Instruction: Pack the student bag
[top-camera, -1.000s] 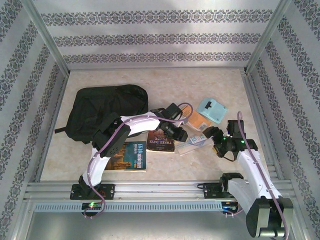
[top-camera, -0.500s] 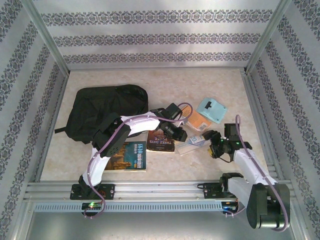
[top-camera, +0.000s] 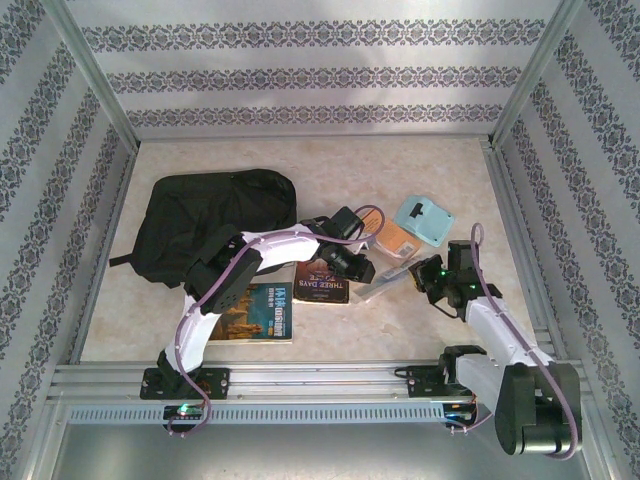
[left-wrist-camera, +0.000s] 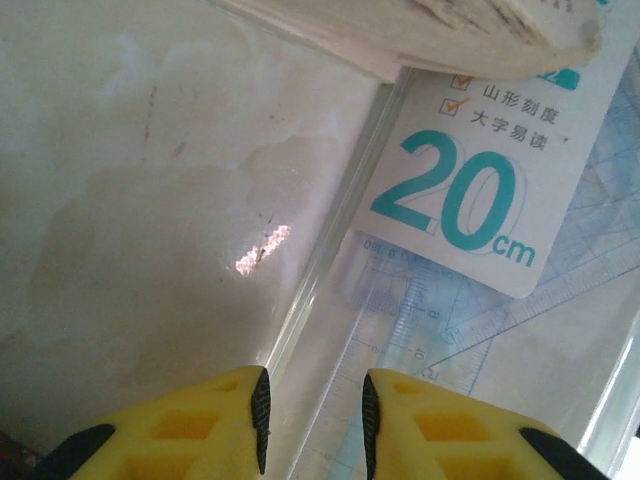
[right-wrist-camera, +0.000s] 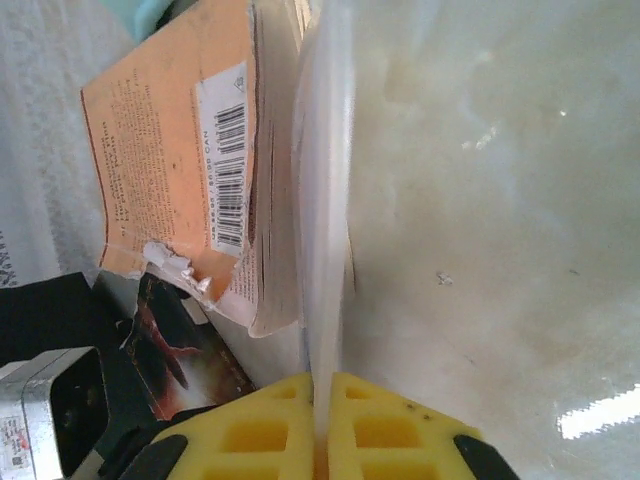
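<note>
entry: clear ruler packet (right-wrist-camera: 325, 200), labelled 20 cm, tilted up on the table (top-camera: 400, 170) between the two arms, touching the orange book (right-wrist-camera: 170, 150).

change: right gripper (right-wrist-camera: 322, 400), spread wide and set back from the packet a second ago, now moved in and pressed together on the packet's thin edge. seen edge-on, with the film running straight into the closed yellow pads.

left gripper (left-wrist-camera: 315, 400): parted by a narrow gap, low over the packet's long edge near the label. contact with the film cannot be told.

student bag (top-camera: 215, 225): lying at the far left of the table, well apart from the packet. cannot tell whether its mouth is unzipped.

also outside the bag: dark book (top-camera: 322, 285), blue-and-yellow book (top-camera: 250, 310) just beside the bag, teal box (top-camera: 425, 220).

reading: marks the packet as the piece in hand. grasp judged made, lift and carry leftward not yet begun. packing judged early. thin film likely to flex or slip from a pinch at one edge.
</note>
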